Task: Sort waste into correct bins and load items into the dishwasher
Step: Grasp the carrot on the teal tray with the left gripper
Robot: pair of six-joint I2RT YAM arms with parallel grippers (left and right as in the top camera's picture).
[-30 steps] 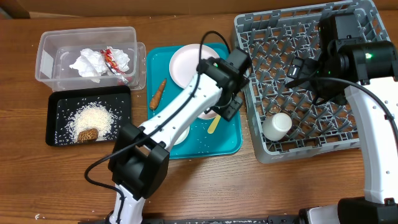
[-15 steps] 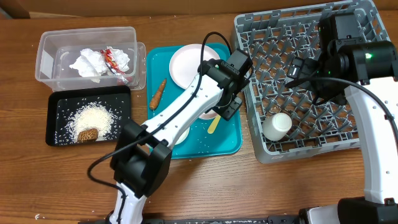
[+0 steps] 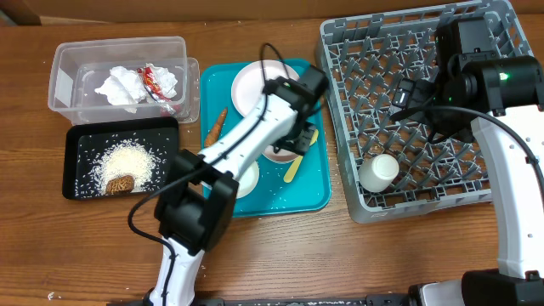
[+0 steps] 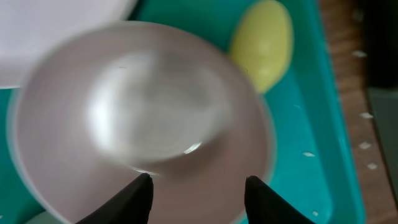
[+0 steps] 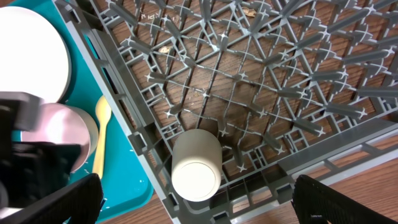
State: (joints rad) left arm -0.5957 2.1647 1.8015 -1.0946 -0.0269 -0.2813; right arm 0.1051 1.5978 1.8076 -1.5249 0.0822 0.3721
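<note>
White bowl (image 4: pixel 143 118) sits on the teal tray (image 3: pixel 314 194), filling the left wrist view right under the left gripper (image 4: pixel 199 186). The gripper's two fingers are spread apart and hold nothing, their tips over the bowl's 6 o'clock rim; whether they touch it cannot be told. The pale yellow spoon (image 4: pixel 264 40) lies just beside the bowl at its 1 o'clock in that view. Seen from overhead, the white plate (image 3: pixel 251 85) lies at the tray's 12 o'clock end and the orange-brown stick (image 3: pixel 214 127) near its 9 o'clock edge. The right gripper (image 5: pixel 198 208) hangs released above the grey dish rack (image 3: pixel 425 208), where the small white cup (image 5: pixel 196 165) stands upside down toward the rack's 7 o'clock corner.
</note>
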